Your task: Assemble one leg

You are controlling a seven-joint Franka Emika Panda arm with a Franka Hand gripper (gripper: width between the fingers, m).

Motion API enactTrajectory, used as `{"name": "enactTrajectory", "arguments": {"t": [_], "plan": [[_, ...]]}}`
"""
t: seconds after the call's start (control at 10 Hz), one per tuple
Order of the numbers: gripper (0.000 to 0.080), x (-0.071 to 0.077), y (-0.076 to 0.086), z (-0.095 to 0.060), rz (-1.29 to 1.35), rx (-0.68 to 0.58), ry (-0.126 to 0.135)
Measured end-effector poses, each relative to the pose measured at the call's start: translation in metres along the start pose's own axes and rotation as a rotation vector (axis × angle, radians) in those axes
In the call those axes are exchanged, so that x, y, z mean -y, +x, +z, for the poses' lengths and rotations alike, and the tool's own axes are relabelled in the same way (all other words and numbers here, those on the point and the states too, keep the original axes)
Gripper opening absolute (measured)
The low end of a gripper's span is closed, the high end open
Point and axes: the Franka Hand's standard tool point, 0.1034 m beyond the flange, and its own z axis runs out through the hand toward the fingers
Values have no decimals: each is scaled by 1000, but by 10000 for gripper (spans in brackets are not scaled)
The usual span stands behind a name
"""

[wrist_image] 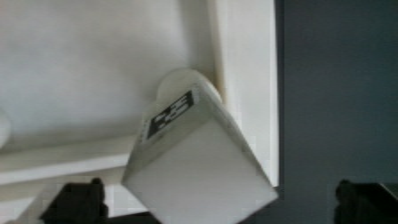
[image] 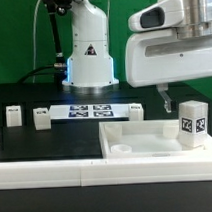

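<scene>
The leg [image: 193, 125] stands upright on the white panel [image: 146, 144], at the panel's corner on the exterior view's right, its fiducial tag facing the camera. Whether its foot is properly seated in the corner recess or only resting there, I cannot tell. In the wrist view the same leg [wrist_image: 192, 160] rises toward the camera beside the panel's edge.

The end effector [wrist_image: 222, 202] hangs above the leg, spread wide and holding nothing. Its dark fingertips [wrist_image: 80, 200] sit well apart on either side of the block, touching neither face.

The step in hand looks like fixing this leg to the panel (either a grasp is about to be taken, or one has just been let go). The next move probably calls for a straight descent so the fingers straddle the block squarely, then a firm close on its flat sides before any pressing or turning. A skewed grip could tip it.

Four more small white blocks [image: 12, 116] [image: 40, 117] [image: 137, 113] wait on the dark worktop [image: 56, 144], near the marker board [image: 89, 111].
</scene>
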Motion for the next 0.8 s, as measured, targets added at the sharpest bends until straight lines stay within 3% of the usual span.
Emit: {"name": "enactTrajectory", "arguments": {"t": [0.5, 0.7, 0.8], "plan": [[649, -4, -6, 8, -298, -29, -10], [649, -3, -7, 9, -299, -29, -10], [518, -4, -7, 9, -298, -29, -10]]}}
